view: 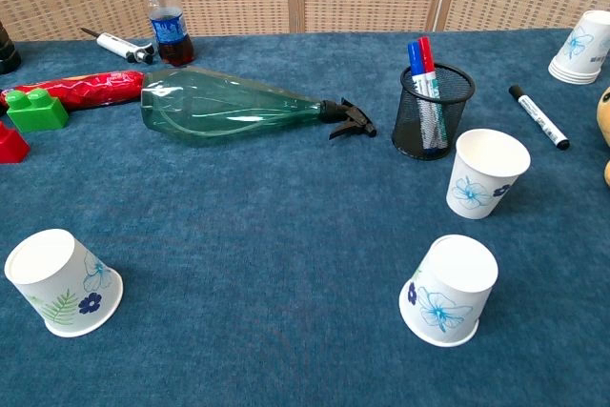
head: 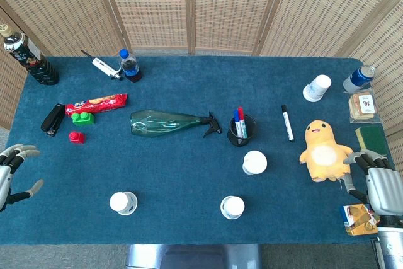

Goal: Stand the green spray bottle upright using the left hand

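Nothing looks begun: at the near edge the left hand (head: 16, 174) hangs with fingers spread, holding nothing, well apart from the bottle. The right hand (head: 380, 184) is likewise empty, fingers loosely open. Mid-table, the green spray bottle (head: 169, 121) lies flat, long axis crosswise, black nozzle toward the mesh pen cup (head: 242, 130).

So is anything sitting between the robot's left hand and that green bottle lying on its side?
In the head view, bare blue cloth mostly; the left hand waits at the table edge, and only a small red block sits near the line to the green spray bottle.
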Controlling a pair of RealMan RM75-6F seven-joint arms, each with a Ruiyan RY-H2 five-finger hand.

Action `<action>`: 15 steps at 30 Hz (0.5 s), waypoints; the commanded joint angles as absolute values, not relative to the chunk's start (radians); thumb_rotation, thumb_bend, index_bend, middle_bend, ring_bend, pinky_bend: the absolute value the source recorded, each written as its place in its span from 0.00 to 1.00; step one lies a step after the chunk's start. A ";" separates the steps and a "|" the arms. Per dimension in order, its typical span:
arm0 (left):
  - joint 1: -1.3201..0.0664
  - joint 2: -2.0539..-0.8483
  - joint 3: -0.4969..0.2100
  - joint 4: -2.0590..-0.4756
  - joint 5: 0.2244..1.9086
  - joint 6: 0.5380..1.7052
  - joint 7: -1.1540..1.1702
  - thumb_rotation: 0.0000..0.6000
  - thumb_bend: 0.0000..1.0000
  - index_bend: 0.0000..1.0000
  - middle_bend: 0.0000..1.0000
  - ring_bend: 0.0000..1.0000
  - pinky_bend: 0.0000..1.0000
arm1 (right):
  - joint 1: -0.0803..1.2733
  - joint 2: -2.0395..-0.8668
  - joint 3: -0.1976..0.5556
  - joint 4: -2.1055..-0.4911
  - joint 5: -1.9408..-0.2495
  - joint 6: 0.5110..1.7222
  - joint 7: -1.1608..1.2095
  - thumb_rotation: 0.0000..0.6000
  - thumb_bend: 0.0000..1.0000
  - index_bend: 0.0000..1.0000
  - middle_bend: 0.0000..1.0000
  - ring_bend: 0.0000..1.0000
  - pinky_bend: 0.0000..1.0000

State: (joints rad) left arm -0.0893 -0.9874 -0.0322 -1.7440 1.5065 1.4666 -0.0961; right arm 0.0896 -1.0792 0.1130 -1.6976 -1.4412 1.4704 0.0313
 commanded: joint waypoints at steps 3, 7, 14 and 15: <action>-0.093 -0.987 -0.032 -1.744 1.501 1.456 -0.091 1.00 0.30 0.30 0.27 0.21 0.25 | 0.093 -1.079 0.115 -1.699 -1.438 1.466 0.028 1.00 0.52 0.41 0.37 0.21 0.23; -0.102 -0.975 -0.042 -1.746 1.503 1.457 -0.096 1.00 0.30 0.30 0.27 0.21 0.25 | 0.092 -1.077 0.114 -1.702 -1.443 1.469 0.030 1.00 0.52 0.41 0.37 0.21 0.23; -0.143 -0.926 -0.069 -1.777 1.522 1.436 -0.081 1.00 0.30 0.29 0.27 0.21 0.25 | 0.077 -1.078 0.108 -1.708 -1.449 1.491 0.040 1.00 0.52 0.41 0.37 0.21 0.23; -0.154 -0.918 -0.073 -1.784 1.521 1.422 -0.078 1.00 0.30 0.29 0.27 0.21 0.25 | 0.076 -1.077 0.106 -1.708 -1.451 1.491 0.040 1.00 0.52 0.41 0.37 0.21 0.23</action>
State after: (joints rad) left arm -0.1397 -0.9299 -0.0660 -1.7738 1.5206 1.4381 -0.0834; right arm 0.0767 -1.0775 0.1066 -1.7081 -1.4508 1.4911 0.0402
